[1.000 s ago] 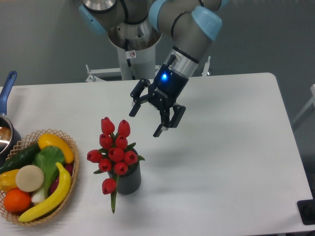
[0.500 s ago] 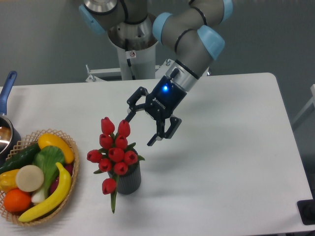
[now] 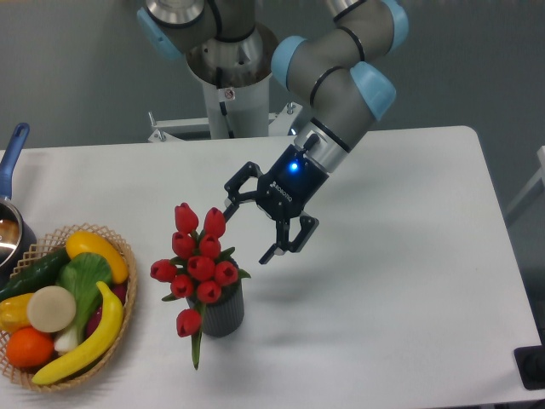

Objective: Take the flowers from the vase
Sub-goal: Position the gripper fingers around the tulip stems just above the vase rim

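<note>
The gripper (image 3: 250,226) hangs above the table (image 3: 400,213) with its jaws spread wide and nothing between them, tilted so the fingers point down and toward the left of the view. The flowers (image 3: 197,260) sit just off its fingertips on that side and lower, a bunch of red tulips standing in the vase (image 3: 226,311). One finger (image 3: 232,201) is right next to the topmost blooms; whether it touches them cannot be told. The other finger hangs beside the bunch, over bare tabletop. This looks like the approach step, with no grasp made. The next move likely calls for carrying the spread jaws further over the bunch and down around the stems or heads, then closing and lifting straight up so the vase stays put
</note>
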{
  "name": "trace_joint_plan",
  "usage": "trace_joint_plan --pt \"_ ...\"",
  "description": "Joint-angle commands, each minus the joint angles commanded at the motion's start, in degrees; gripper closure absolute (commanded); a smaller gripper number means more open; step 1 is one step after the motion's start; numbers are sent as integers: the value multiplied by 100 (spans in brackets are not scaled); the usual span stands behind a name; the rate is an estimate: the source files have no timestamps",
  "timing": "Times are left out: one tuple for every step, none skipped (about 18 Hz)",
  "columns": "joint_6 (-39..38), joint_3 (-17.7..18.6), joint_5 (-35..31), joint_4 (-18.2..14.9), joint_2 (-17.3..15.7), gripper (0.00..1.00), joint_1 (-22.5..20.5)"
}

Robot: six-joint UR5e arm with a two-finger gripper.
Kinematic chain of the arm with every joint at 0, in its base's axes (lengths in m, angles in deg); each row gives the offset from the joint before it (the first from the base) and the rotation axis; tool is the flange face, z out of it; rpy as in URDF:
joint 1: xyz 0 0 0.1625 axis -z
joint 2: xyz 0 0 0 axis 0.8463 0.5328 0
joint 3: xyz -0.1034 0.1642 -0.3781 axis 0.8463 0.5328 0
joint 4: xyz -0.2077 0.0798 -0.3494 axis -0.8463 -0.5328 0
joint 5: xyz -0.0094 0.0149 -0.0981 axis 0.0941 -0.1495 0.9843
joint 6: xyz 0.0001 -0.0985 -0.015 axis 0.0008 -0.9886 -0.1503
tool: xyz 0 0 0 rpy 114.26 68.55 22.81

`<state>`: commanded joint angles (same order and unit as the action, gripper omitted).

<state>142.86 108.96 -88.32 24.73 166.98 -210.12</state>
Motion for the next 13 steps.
trace_joint_plan --pt "0 -35 0 0 53 0 26" --pt "0 -62 9 0 79 0 61" --pt "0 -80 9 0 106 0 97" --pt "0 -106 9 0 141 0 106" --pt "0 -141 0 0 167 0 123" --pt "0 -141 9 9 185 0 158" --pt "0 -141 0 35 211 0 211" --pt "0 -150 9 35 211 0 220" --pt "0 -159 0 35 229 0 237" --pt "9 -168 0 35 246 0 272" --pt "9 -185 0 35 255 0 316" --pt "9 -194 0 35 255 0 351" --pt "9 -194 9 35 255 0 360"
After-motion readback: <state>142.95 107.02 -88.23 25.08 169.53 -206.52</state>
